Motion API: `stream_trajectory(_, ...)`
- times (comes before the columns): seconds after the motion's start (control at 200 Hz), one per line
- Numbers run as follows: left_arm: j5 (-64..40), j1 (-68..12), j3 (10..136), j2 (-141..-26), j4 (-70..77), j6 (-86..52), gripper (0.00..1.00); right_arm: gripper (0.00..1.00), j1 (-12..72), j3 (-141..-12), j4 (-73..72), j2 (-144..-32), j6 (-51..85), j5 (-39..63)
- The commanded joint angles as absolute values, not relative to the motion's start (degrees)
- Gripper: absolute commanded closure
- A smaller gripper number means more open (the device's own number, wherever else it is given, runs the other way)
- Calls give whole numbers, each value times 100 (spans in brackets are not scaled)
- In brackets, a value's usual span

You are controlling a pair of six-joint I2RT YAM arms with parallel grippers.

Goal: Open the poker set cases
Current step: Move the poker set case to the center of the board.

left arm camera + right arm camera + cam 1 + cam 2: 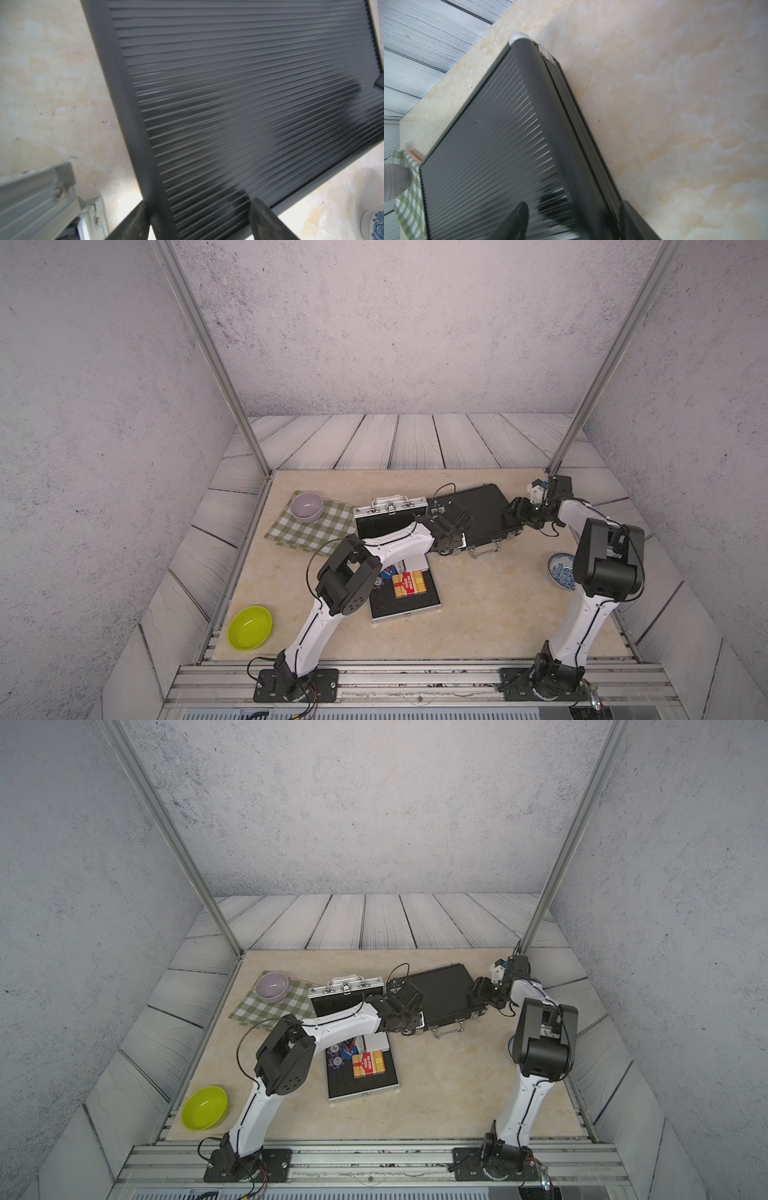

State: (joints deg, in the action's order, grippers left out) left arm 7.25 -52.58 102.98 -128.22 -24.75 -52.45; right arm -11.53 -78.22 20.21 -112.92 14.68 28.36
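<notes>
Arms stretched to black case (478,510), mid-frame: left jaws wide over lid corner, right jaws straddle side edge, grip unclear.

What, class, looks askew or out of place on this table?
The black case lies skewed to the table's edges, shut, with the left claw and right claw at opposite ends. The checked cloth is crooked too. Nothing looks spilled.

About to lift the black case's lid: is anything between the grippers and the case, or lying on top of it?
Nothing visible. The left gripper and the right gripper each straddle an edge of the black case, with no object between, and nothing lies on top of it.
</notes>
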Motion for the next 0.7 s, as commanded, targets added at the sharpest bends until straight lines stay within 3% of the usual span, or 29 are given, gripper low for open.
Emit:
stream_trajectory(0.0,143,-5407,10240,-13014,-2012,-4585,25,31,-897,-7282,2836,-10915,1643,3467)
stream_trajectory(0.691,-511,-5604,9300,-12227,-1690,-4322,25,31,-879,-4714,1898,-8747,2263,3390)
